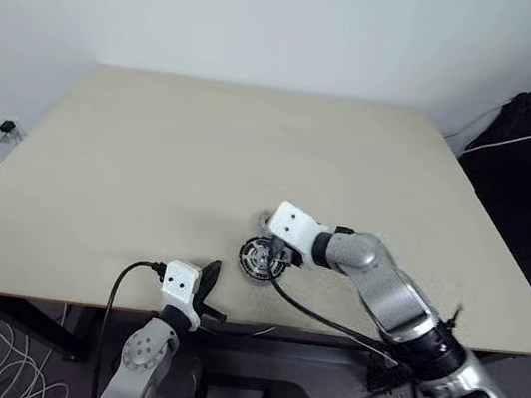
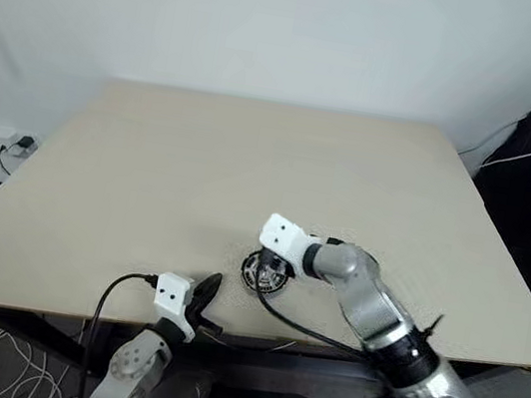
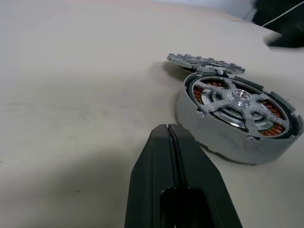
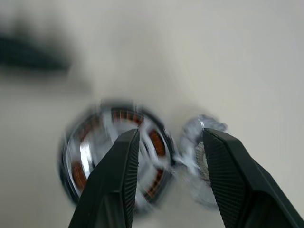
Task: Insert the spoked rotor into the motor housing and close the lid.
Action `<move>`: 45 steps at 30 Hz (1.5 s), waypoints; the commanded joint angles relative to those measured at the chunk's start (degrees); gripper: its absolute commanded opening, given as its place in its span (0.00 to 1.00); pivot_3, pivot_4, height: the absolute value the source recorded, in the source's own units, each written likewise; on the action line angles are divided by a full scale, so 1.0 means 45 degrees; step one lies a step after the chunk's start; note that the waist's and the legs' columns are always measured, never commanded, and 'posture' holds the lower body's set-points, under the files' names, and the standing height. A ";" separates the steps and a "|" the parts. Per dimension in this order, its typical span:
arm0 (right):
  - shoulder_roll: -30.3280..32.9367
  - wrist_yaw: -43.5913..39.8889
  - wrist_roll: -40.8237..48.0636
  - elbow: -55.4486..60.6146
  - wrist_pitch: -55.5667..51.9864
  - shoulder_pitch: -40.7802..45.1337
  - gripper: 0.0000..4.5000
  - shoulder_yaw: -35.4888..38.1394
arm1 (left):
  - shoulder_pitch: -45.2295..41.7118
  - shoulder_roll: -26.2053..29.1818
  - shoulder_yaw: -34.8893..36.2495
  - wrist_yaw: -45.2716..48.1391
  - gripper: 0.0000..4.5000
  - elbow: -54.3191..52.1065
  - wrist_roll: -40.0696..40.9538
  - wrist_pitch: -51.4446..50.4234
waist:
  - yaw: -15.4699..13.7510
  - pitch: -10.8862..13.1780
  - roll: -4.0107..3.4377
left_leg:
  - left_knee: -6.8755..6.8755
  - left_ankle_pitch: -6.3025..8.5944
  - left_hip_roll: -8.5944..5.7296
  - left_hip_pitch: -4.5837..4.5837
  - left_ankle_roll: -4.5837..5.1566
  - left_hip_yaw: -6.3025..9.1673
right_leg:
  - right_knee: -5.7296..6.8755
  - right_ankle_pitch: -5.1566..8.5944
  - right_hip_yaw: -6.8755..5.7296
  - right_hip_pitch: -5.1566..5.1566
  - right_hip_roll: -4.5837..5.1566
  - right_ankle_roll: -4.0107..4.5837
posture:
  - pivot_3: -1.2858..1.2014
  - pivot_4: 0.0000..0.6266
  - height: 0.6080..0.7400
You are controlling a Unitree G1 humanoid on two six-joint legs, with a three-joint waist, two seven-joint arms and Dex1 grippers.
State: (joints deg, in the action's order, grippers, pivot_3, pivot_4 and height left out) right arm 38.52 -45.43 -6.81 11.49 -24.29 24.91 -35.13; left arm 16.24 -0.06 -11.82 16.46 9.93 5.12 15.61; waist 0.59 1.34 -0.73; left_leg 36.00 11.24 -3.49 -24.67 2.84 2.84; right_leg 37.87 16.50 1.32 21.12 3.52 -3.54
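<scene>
Spoked rotor [image 3: 237, 102] already seated in motor housing [image 3: 223, 137] on bench [image 1: 150, 161]; lid [image 3: 206, 61] just behind. Right end effector [image 4: 168, 156] parted, empty; left end effector [image 3: 169, 142] clenched. Next: centre over lid, grip rim squarely.

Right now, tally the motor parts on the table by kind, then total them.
Motor housing with copper windings: 1
Spoked rotor, seated in the housing: 1
Lid, flat grey disc beside the housing: 1
Total: 3

Motor housing [image 3: 237, 121] and lid [image 3: 206, 62] on table [image 1: 203, 149]
</scene>
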 commanded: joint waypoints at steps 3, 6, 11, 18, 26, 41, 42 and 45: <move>0.1003 -0.2277 -0.0433 -0.0265 0.3346 0.0460 0.50 -0.0127 | -0.0260 -0.0136 -0.0037 0.0115 0.00 0.0446 -0.0038 0.0672 | -0.0004 0.0008 0.0013 | -0.0007 0.0007 0.0007 0.0002 0.0009 0.0013 | -0.0006 0.0007 0.0000 -0.0001 -0.0005 -0.0001 | 0.52 0.00 1.00; 0.1205 -0.3220 -0.0924 -0.0503 0.4151 0.0746 0.50 -0.0272 | -0.0313 -0.0139 -0.0013 0.0154 0.00 0.0648 -0.0018 0.0814 | -0.0062 0.0008 0.0016 | -0.0004 0.0008 0.0008 0.0005 0.0009 0.0025 | 0.0000 0.0007 -0.0005 -0.0009 -0.0001 -0.0001 | 0.52 0.00 1.00; 0.0791 -0.3113 -0.2558 -0.1682 0.5436 0.1228 0.50 -0.0617 | -0.0330 -0.0142 0.0024 0.0181 0.00 0.0776 0.0007 0.0959 | -0.0241 0.0003 0.0034 | 0.0020 0.0009 0.0002 0.0008 0.0009 0.0031 | 0.0003 0.0039 -0.0008 -0.0026 0.0014 0.0071 | 0.52 0.00 1.00; 0.0649 -0.3755 -0.3491 -0.3053 0.6927 0.1349 0.50 -0.0827 | -0.0073 -0.0130 0.0022 0.0039 0.00 0.0048 0.0034 0.0689 | -0.0500 0.0000 0.0030 | 0.0028 0.0008 0.0000 0.0010 0.0009 0.0031 | 0.0006 0.0036 -0.0008 -0.0026 0.0011 0.0079 | 0.52 0.00 1.00; 0.0504 -0.4319 -0.3648 -0.3429 0.7234 0.1419 0.50 -0.0545 | 0.0170 -0.0180 -0.0156 -0.0127 0.00 -0.0737 -0.0046 0.0202 | -0.0543 -0.0003 0.0026 | 0.0028 0.0008 0.0000 0.0011 0.0009 0.0031 | 0.0012 0.0040 -0.0005 -0.0025 0.0011 0.0087 | 0.52 0.00 1.00; -0.0188 -0.4040 -0.4233 -0.5408 0.7582 0.1749 0.41 -0.0525 | 0.0736 -0.0258 -0.0725 -0.0712 0.00 -0.3074 -0.0264 -0.1385 | -0.0562 -0.0013 0.0020 | 0.0030 0.0007 0.0000 0.0044 0.0007 0.0030 | 0.0028 0.0039 -0.0002 -0.0047 0.0000 0.0088 | 0.52 0.00 1.00; -0.0194 -0.4036 -0.4250 -0.5425 0.7617 0.1747 0.36 -0.0495 | 0.0761 -0.0249 -0.0751 -0.0742 0.00 -0.3178 -0.0261 -0.1466 | -0.0562 -0.0016 0.0015 | 0.0030 0.0007 -0.0001 0.0053 0.0007 0.0030 | 0.0029 0.0039 -0.0003 -0.0056 0.0001 0.0088 | 0.52 0.00 1.00; -0.0211 -0.3989 -0.4248 -0.5378 0.7680 0.1702 0.15 -0.0380 | 0.0799 -0.0225 -0.0795 -0.0785 0.00 -0.3400 -0.0236 -0.1673 | -0.0569 -0.0017 0.0023 | 0.0030 0.0007 0.0000 0.0091 0.0007 0.0030 | 0.0028 0.0040 -0.0005 -0.0094 0.0003 0.0088 | 0.52 0.00 1.00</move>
State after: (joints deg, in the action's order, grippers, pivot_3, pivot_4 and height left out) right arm 37.64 -63.86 -25.54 -12.49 10.15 31.92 -38.32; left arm 20.03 -0.80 -14.66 13.19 -2.76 4.45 8.22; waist -1.97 1.26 -0.62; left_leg 36.12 11.27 -3.49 -24.12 2.87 2.98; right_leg 37.98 16.69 1.29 20.58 3.52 -3.13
